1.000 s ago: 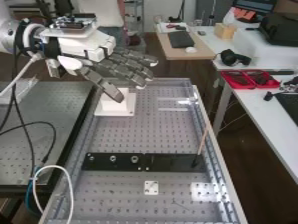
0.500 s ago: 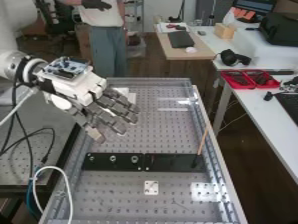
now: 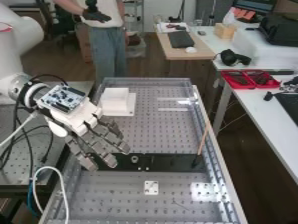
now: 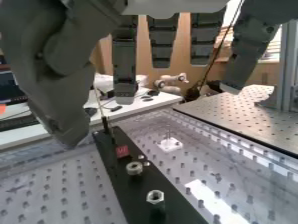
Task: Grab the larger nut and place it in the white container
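Lower now, the robot hand point(image 3: 101, 136) has travelled towards 6 o'clock since the earlier frame, away from the white container point(image 3: 116, 101) and down to the near part of the high view. Its fingers reach over the 7 o'clock part of that view, above the black bar point(image 3: 169, 162), and the container, partly covered before, is now in full sight.

The white arm point(image 3: 10, 62) comes in from 9 to 10 o'clock over the perforated bench point(image 3: 179, 197). The bar lies across it, unmoved, with a thin wooden stick point(image 3: 203, 140) standing tilted at 4 o'clock. The container stays at 10 o'clock, on its flat white base point(image 3: 123, 113). Open, the robot hand has its fingers point(image 4: 124, 65) loosely straight, well parted from the thumb, holding nothing. In the wrist view the larger nut point(image 4: 155, 196) stands on the bar, just beside the bearing point(image 4: 134, 168) and apart from the fingers.
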Robot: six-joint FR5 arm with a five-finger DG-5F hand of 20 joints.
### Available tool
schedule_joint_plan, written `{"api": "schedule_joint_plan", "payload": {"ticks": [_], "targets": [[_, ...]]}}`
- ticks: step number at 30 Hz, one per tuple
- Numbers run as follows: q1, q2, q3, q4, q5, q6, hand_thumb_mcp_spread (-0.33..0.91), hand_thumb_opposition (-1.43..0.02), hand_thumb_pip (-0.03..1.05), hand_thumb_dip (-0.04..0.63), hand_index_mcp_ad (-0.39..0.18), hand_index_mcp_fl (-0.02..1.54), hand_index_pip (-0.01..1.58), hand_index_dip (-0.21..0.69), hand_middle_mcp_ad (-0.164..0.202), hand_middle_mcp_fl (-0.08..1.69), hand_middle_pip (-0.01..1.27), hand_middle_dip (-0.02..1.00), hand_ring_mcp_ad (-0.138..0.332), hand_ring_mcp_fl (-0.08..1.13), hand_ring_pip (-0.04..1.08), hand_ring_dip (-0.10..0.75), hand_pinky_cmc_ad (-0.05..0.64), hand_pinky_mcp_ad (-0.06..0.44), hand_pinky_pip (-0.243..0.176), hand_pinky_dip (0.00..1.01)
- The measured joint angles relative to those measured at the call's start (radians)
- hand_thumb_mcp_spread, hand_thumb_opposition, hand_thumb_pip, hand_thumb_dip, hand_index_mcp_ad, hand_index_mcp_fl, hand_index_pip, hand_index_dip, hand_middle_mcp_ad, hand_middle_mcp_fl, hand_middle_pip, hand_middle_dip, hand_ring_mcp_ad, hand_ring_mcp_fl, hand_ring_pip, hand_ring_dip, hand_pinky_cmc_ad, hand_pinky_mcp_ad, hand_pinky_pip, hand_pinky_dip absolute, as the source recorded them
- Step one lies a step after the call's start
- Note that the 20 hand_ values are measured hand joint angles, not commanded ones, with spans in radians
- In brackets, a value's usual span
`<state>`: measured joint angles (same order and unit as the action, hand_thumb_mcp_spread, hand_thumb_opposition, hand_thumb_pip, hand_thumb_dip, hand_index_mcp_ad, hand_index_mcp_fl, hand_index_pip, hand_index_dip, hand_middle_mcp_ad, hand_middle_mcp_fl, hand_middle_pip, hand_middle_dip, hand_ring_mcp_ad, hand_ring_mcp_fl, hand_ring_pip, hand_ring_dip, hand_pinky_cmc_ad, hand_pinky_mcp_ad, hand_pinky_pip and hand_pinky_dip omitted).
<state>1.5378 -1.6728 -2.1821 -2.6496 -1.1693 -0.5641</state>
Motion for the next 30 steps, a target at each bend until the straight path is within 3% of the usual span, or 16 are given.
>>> {"api": "schedule_joint_plan", "payload": {"ticks": [17, 30], "targets": [[-0.048, -0.136, -0.022, 0.166, -0.042, -0.04, 0.27, -0.88, 0.78, 0.19, -0.127, 0.01, 1.54, 0.065, 0.07, 0.01, 0.13, 0.23, 0.19, 0.0, 0.1, 0.176, 0.408, 0.342, -0.105, 0.67], [-0.071, -0.174, -0.048, 0.257, -0.078, -0.087, 0.28, -0.88, 0.79, 0.188, -0.138, 0.0, 1.56, 0.126, 0.068, 0.01, 0.13, 0.23, 0.194, 0.0, 0.1, 0.178, 0.407, 0.34, -0.105, 0.65]]}}
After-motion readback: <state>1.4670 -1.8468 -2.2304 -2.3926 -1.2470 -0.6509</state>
